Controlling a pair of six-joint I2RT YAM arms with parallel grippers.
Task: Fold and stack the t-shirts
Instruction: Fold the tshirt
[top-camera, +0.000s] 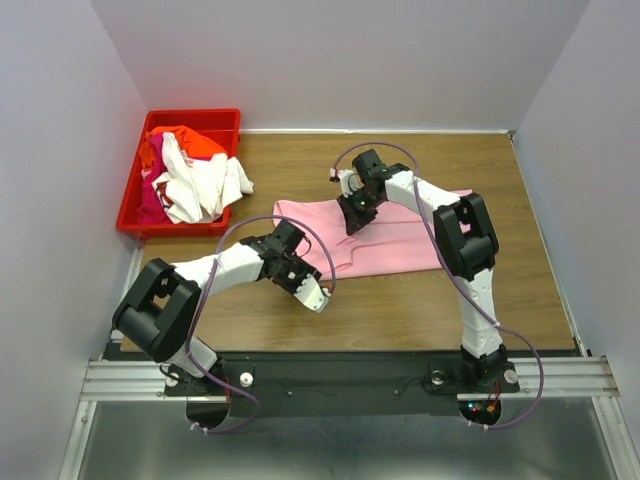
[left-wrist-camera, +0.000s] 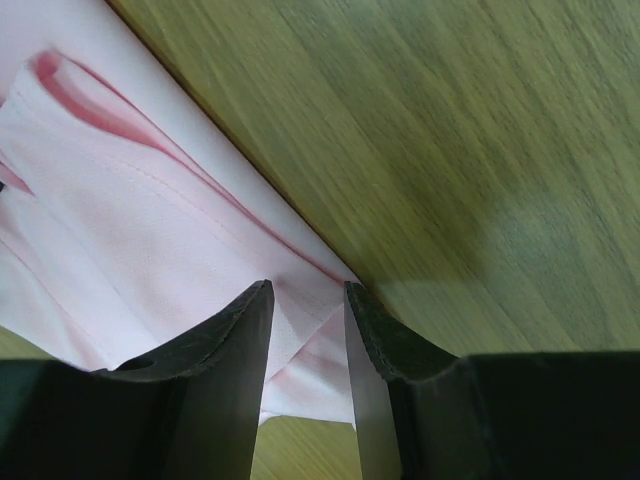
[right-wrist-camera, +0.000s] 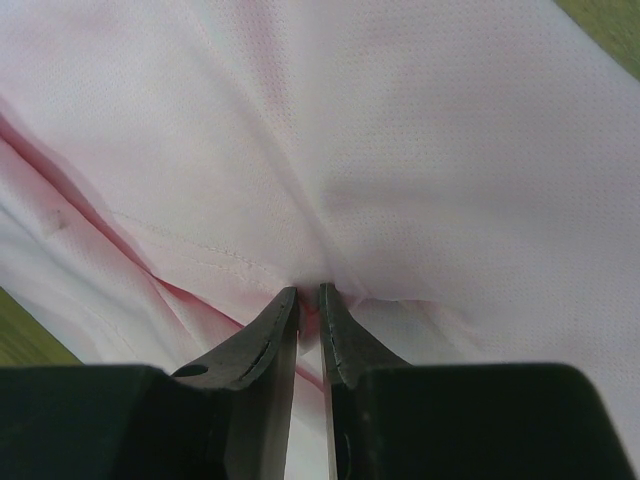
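Red bin (top-camera: 195, 115) on wooden table (top-camera: 400, 300)

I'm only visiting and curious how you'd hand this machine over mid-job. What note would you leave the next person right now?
Right gripper: shut on the pink t-shirt, pinching a fold near its far left part.
Left gripper: at the shirt's near left corner, with cloth between narrowly parted fingers; grip unclear.
Things: the pink t-shirt lies spread on the table; the other shirts, white, orange-red and magenta, are heaped in the red bin.
Done: nothing stacked; the pink fold is at most begun.
Left: fold the pink one, then the rest, and stack them.
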